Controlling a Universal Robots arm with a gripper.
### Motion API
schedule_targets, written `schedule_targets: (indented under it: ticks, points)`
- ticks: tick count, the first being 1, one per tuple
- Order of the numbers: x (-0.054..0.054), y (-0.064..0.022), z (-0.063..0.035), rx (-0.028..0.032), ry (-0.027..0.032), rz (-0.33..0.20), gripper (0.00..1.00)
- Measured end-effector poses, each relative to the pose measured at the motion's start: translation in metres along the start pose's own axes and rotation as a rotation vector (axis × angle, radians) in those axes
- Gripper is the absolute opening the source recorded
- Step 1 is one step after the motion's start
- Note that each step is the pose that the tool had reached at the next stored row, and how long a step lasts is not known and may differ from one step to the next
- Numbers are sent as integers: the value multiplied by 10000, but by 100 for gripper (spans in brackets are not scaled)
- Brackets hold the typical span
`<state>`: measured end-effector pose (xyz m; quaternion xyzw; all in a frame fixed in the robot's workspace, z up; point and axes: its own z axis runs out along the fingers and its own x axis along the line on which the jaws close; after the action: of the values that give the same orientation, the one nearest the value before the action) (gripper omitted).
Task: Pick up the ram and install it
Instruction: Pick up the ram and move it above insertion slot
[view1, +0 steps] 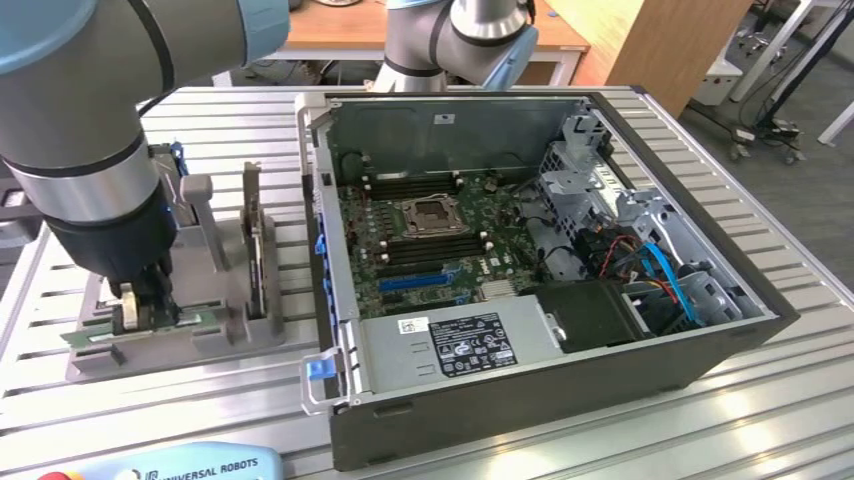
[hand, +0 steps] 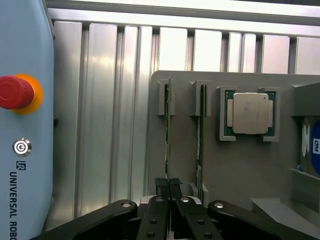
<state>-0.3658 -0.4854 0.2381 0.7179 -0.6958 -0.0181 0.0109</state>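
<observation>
Fingers (hand: 163, 185) are drawn almost fully together and pinch the middle of the ram (hand: 168, 130), a thin green stick that is held on its edge just above a slot of the grey holder (hand: 240, 170), its far end over a small grey bracket. A second stick (hand: 201, 130) of the same kind stands on edge in the next slot, just beside and parallel to the first, and nothing touches it. Beyond that stick, in a square recess of the same holder, lies the processor chip (hand: 249, 113), flat with its silver face up, and past it the hard drive (hand: 312, 145) shows part of its blue label. In the exterior view the arm (view1: 94, 170) reaches down so that the fingers (view1: 134, 305) are just above the front edge of the holder (view1: 200, 340), which rests on the slatted metal counter (view1: 747, 420) at the exterior view's left of the open computer case (view1: 694, 360). Inside the case the motherboard (view1: 441, 250) lies face up with its processor socket (view1: 430, 215) near the middle. The ram is well apart from the case. A pale blue teach pendant (hand: 25, 150) with a red button (hand: 15, 92) lies on the counter near the holder.
</observation>
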Motion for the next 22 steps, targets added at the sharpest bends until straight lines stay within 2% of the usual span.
schedule_targets:
  ticks: [22]
  points:
    - [-6,23,-558,0,1,0,11]
